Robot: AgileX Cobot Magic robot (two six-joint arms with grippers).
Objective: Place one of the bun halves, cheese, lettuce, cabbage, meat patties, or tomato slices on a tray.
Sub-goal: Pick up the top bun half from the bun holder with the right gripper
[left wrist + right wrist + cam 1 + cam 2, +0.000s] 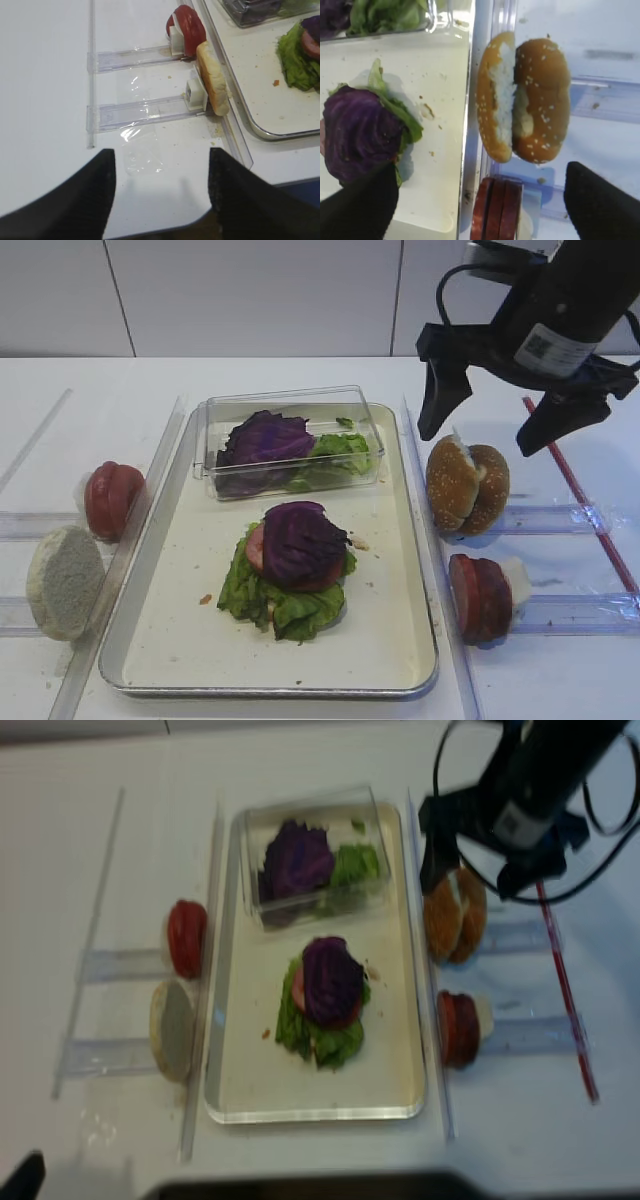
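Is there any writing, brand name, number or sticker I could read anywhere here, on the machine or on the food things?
White sticker on the black arm above the right tool: printed with a square code pattern; any words or numbers are too small to read.
Same sticker seen from the other overhead camera: blurred, unreadable.
Tray, clear plastic box and sesame bun halves: no writing visible.

A clear box (290, 400) sits at the far end, a red rod (585, 502) lies to the right, and clear rails (137, 55) (taped down) cross the white tabletop (90, 400).
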